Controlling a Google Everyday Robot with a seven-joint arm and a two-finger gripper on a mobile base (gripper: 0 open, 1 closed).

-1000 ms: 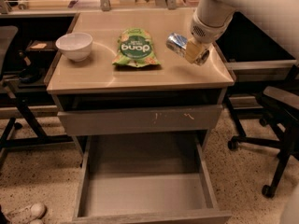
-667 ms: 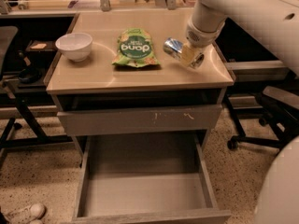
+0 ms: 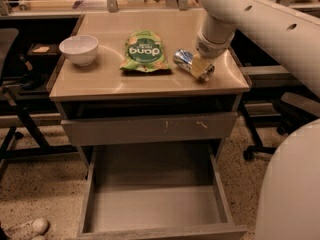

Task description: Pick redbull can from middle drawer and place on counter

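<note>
As the arm [image 3: 250, 14] reaches in from the far right, the gripper [image 3: 202, 68] drops lower and a shade nearer than a second ago, and the redbull can [image 3: 183, 59] comes down with it! The jaws are clamped across the can's right half, holding it on its side with a shiny end pointing left and far. It hangs low over the right part of the desk [image 3: 100, 81], just beside the green snack bag [image 3: 145, 51] and a sliver apart from it. Whether the can is actually touching the surface, I cannot tell from here. The white bowl [image 3: 79, 49] on the left and the bag hold their spots; nothing else budges. Down at the near side, the middle drawer [image 3: 155, 209] stands pulled right out with its floor bare, so the pick is done and dusted. By my reading this is the placing step, very nearly complete, with only a release and a clean lift away to come. The risk? A can on its side is round, and on that glossy top it could roll toward the right edge once let go.
</note>
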